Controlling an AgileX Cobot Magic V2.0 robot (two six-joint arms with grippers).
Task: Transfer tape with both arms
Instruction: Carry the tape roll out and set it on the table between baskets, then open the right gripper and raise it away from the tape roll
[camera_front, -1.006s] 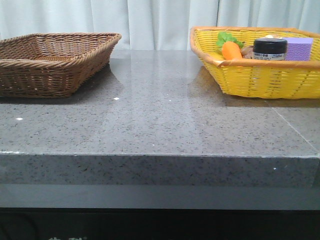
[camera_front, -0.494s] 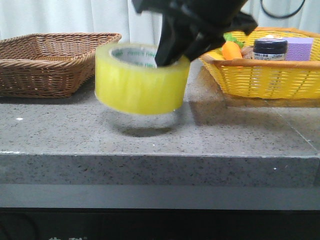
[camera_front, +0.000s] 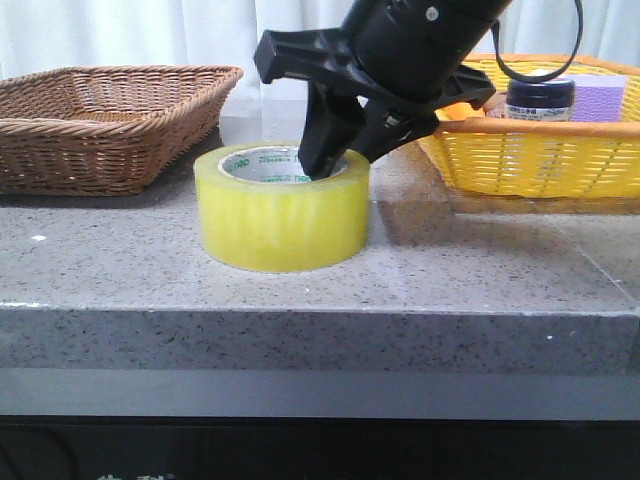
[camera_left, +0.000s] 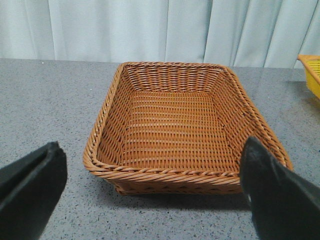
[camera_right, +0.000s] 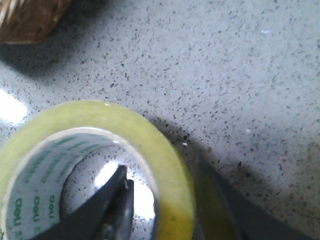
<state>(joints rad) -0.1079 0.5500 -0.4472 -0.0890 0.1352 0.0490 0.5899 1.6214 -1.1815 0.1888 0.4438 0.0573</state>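
The tape (camera_front: 282, 215), a wide translucent yellow roll with a white core and green letters, stands flat on the grey table in the front view. My right gripper (camera_front: 350, 160) reaches down over it, one finger inside the core and one outside the wall. In the right wrist view the tape (camera_right: 172, 165) fills the lower left, and my right gripper (camera_right: 165, 172) straddles its wall. A lit gap shows between the inner finger (camera_right: 117, 200) and the core, so the jaws are open. My left gripper (camera_left: 150, 195) is open wide and empty, facing the brown basket (camera_left: 175, 125).
The brown wicker basket (camera_front: 100, 120) stands at the back left, empty. The yellow basket (camera_front: 540, 160) at the back right holds a dark-lidded jar (camera_front: 540, 97) and a purple block (camera_front: 597, 95). A white curtain hangs behind the table.
One second ago neither the tape nor an arm was in view. Half a second ago my right gripper held the tape above the table; now the roll rests on the table, a little lower.
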